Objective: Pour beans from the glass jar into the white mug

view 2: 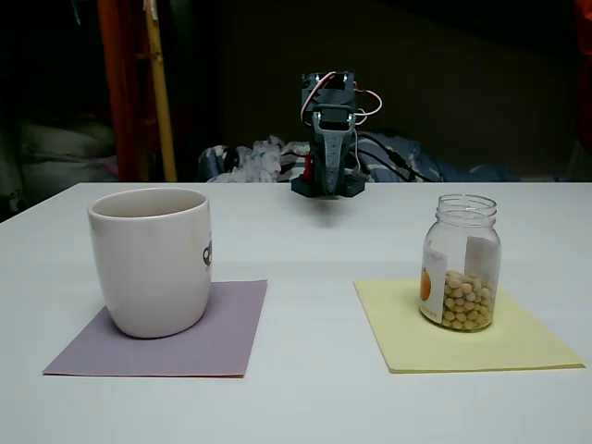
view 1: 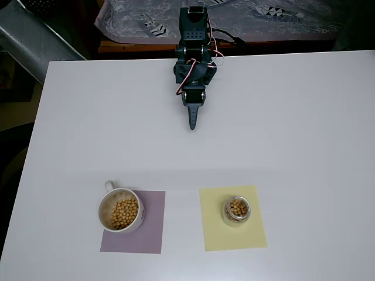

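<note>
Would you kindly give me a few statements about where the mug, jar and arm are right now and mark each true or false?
1. The white mug stands on a purple sheet. True.
2. The glass jar lies on its side. False: it stands upright on the yellow sheet.
3. The mug already holds beans. True.
4. The tool grips the jar. False: it is far from it, holding nothing.
5. The jar is empty. False: beans fill its lower part.

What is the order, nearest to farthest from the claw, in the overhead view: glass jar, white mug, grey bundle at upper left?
1. glass jar, lower right.
2. white mug, lower left.
3. grey bundle, off the table, upper left.
</note>
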Tool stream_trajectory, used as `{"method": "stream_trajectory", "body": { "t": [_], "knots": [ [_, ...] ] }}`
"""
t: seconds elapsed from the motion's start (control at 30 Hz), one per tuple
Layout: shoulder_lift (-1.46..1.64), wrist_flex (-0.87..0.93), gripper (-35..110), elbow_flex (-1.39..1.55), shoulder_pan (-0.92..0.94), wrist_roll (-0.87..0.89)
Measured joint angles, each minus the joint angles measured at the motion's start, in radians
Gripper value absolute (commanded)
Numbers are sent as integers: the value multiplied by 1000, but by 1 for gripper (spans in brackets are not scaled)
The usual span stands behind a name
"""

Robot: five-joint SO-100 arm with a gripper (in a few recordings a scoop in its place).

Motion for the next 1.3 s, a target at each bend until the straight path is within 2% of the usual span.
{"method": "stream_trajectory", "body": {
  "t": [0.3, 0.43, 0.53, 0.67, 0.8, 0.9, 1.1, 1.2, 1.3],
  "knots": [
    [0, 0, 1, 0, -14, 0],
    [0, 9, 13, 0, -17, -25],
    [0, 49, 20, -37, 3, -115],
    [-15, 28, 38, -156, 63, -304],
    [-313, -40, 55, -367, 112, -522],
    [-589, -97, 59, -549, 143, -657],
    [-885, -397, 60, -680, 138, -1002],
    [-1015, -635, 69, -647, 121, -1224],
    [-1178, -916, 71, -574, 87, -1440]
  ]
}}
